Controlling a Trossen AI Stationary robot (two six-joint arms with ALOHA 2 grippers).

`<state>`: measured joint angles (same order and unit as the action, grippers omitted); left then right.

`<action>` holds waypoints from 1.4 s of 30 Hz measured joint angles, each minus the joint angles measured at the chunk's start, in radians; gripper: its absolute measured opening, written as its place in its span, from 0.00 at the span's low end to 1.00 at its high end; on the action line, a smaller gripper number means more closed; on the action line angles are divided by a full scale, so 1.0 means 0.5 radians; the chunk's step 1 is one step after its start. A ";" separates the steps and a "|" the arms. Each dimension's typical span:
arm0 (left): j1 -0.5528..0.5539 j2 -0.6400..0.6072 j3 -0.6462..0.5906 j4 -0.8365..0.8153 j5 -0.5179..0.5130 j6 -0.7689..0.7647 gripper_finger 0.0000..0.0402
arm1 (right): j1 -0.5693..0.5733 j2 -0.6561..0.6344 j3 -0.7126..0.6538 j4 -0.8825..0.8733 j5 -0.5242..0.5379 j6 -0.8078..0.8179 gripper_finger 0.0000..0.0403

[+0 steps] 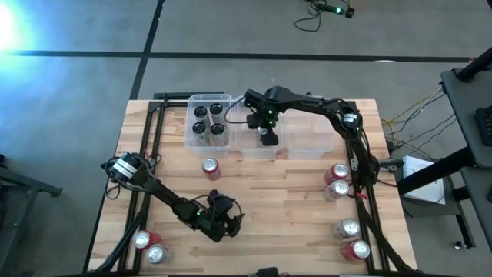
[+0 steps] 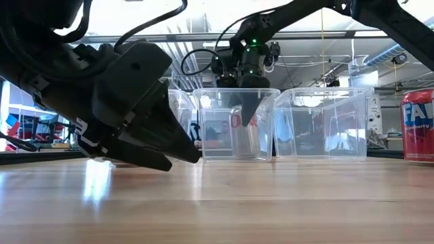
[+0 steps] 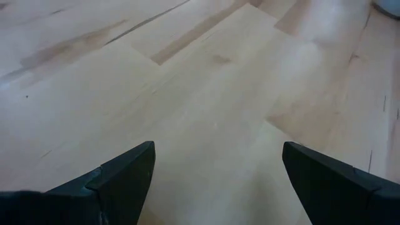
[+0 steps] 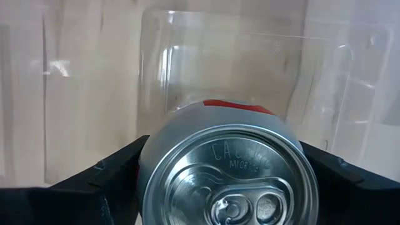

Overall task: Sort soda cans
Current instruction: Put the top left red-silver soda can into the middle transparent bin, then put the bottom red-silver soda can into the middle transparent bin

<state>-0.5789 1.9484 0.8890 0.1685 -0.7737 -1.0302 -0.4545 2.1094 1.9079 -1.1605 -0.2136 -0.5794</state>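
Three clear bins stand in a row at the table's far side. The left bin [image 1: 190, 132] holds several black soda cans [image 1: 208, 121]. My right gripper [image 1: 267, 139] reaches down into the middle bin [image 1: 247, 146], shut on a silver soda can [image 4: 237, 106] with red lettering. My left gripper [image 1: 224, 225] hovers low near the table's front edge, open, with only bare wood between its fingers [image 3: 125, 175]. One loose red can [image 1: 211, 168] stands upright on the table in front of the bins. My right gripper pinches the silver can's side wall [image 4: 145, 164] between its two fingers, just below the silver top. The fingers come from above, pointing down. The can sits upright inside the middle bin; whether its base touches the bin floor cannot be told.
The right bin [image 1: 332, 146] stands beside the middle one. A red can [image 1: 142, 240] and a silver can [image 1: 156, 254] stand at the near left corner. Red cans [image 1: 339, 171] [image 1: 358, 250] and silver cans [image 1: 335, 190] [image 1: 347, 228] stand along the right edge.
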 joint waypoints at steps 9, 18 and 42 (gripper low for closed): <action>0.004 0.000 -0.001 0.011 -0.010 0.000 0.84 | -0.005 0.001 -0.003 0.060 0.008 0.008 0.79; 0.006 -0.019 -0.001 0.006 -0.057 -0.008 0.84 | -0.003 0.001 0.001 0.021 0.007 0.122 0.87; -0.046 -1.187 -0.002 -1.136 0.941 0.093 0.81 | 0.670 -0.560 0.514 -0.322 0.169 0.572 0.91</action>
<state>-0.6021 1.3548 0.8879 -0.3997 -0.3034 -0.9837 -0.1193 1.8292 2.1651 -1.3215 -0.1293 -0.2934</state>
